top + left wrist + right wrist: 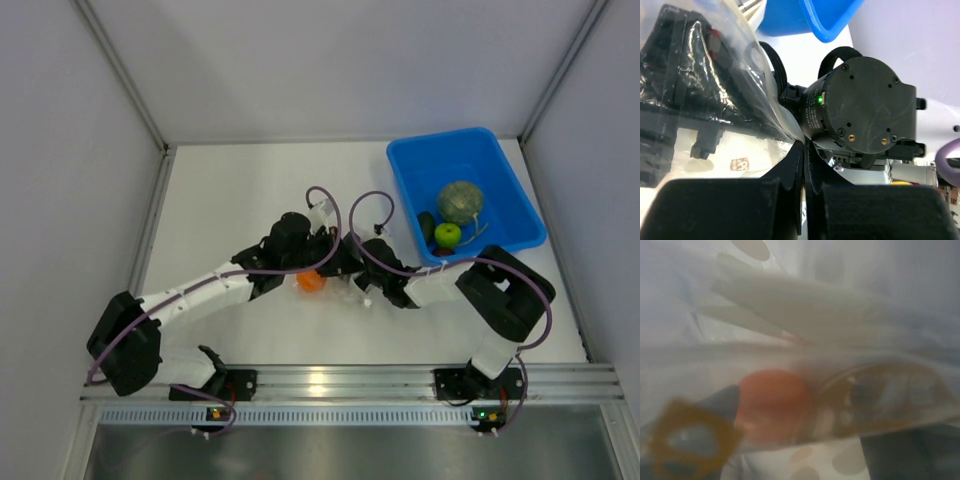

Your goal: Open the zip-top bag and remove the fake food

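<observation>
A: Zip-top bag (pixel 347 293) from above?
B: Clear, mid-table where the arms meet, beside the orange (pixel 311 282); white table (pixel 230 190), grey walls.
A: Left wrist?
B: Left gripper (pixel 804 160) pinches its crinkled plastic.
A: Right wrist?
B: Beige-dotted film, orange blurred behind it. Right gripper (pixel 372 282) fingers: cannot tell.

White tabletop (pixel 230 190): open left and far. Blocked: blue plastic bin (pixel 440 138), far right; clear polka-dot zip-top bag (pixel 352 292) and black-and-white arms (pixel 200 290), centre.
</observation>
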`<state>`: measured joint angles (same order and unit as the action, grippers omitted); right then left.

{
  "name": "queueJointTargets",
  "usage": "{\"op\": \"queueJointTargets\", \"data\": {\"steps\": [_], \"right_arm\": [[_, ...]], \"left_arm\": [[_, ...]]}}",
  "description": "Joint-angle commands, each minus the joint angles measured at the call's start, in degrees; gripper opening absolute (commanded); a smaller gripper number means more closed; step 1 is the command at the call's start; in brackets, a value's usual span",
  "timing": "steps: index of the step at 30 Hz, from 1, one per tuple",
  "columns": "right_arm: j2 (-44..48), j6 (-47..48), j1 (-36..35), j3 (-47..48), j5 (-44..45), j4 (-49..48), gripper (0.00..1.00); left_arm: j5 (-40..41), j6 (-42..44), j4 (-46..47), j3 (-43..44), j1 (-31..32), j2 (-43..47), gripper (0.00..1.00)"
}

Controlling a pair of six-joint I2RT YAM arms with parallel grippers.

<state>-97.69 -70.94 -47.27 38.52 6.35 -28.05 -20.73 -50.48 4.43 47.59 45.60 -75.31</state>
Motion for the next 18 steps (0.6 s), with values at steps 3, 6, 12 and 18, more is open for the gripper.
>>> {"op": "queueJointTargets", "data": {"steps": [3, 6, 12, 18], "right_arm": [[-0.7, -1.9, 1.1, -5.6, -7.7, -7.7, 0.94], [-0.8, -3.8, 1.5, -8.0, -9.5, -10.7, 0.94], [2.5, -6.1, 2.4, -12.1, -10.3, -12.6, 1.0], [6.6, -9.9, 3.1, -18.6, -9.8, -18.2, 0.99]], "left_arm": [[-8.1, 2.1, 0.6, 6.2, 0.1, -3.3, 0.0], [-10.5, 3.5, -0.6, 9.1, 0.1, -5.0, 0.0], [-9.9, 11.4, -15.1, 18.9, 0.1, -9.2, 0.0], [-9.0, 17.0, -23.9, 28.9, -0.2, -14.2, 0.0]]}}
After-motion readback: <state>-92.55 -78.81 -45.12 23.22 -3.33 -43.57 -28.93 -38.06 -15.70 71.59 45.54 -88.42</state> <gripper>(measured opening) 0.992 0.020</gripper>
